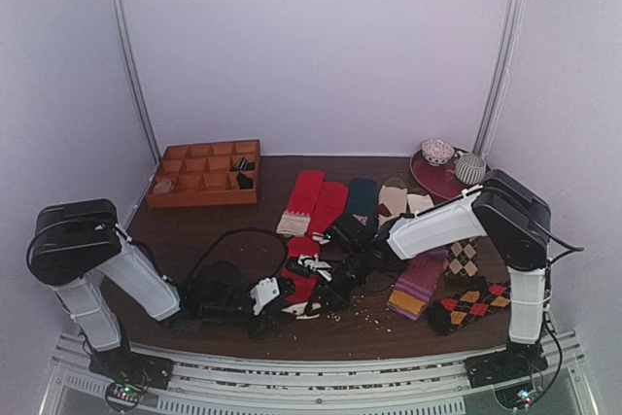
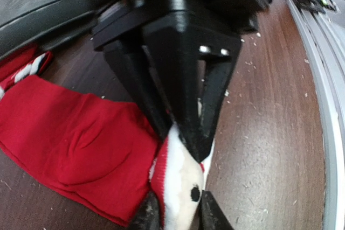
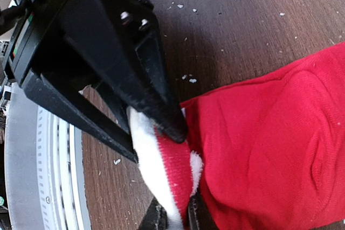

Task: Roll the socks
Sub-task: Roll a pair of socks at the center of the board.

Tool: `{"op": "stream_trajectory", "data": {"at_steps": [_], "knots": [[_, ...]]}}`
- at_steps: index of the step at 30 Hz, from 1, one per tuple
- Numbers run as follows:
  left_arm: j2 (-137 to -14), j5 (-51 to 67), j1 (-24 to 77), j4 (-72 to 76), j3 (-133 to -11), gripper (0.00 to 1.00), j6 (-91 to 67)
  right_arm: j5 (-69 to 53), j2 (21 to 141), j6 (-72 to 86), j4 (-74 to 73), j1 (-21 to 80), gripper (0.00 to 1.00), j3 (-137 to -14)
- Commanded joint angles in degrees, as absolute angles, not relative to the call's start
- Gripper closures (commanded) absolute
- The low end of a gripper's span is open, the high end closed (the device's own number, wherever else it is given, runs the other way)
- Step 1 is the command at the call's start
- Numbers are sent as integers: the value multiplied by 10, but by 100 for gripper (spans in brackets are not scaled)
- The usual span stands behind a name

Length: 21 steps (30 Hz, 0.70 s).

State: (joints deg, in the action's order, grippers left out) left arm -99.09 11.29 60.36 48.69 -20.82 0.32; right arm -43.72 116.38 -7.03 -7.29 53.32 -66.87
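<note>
Now, both claws are crowded onto one spot: the left gripper (image 2: 178, 215) is pinched narrow on the cream striped band (image 2: 180, 184) of the socks (image 2: 81, 154), and the right gripper (image 3: 176, 218) bites the same band from the opposite side, tips almost nose to nose. The red pair lies near the front edge of the table (image 2: 269, 133), between the arms, its body rumpled. Risky spot (very little cloth to share): a pull apart could strip the band from one claw, a turn could knock fingers together, and a shallow pinch might catch one layer only, skewing the roll.
</note>
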Motion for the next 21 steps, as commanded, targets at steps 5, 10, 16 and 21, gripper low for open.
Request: {"op": "stream_trajectory", "data": {"at_steps": [5, 10, 16, 21], "knots": [[-1010, 133, 601, 516, -214, 97, -20, -373, 1222, -58, -196, 534, 89, -625], [-1028, 150, 589, 466, -229, 100, -64, -371, 1211, -57, -182, 534, 78, -623], [-1062, 183, 562, 348, -259, 100, -151, -309, 1095, -58, -55, 533, 67, -555], [-1086, 222, 540, 291, -257, 100, -220, -170, 949, -84, 176, 567, 61, -398]]}}
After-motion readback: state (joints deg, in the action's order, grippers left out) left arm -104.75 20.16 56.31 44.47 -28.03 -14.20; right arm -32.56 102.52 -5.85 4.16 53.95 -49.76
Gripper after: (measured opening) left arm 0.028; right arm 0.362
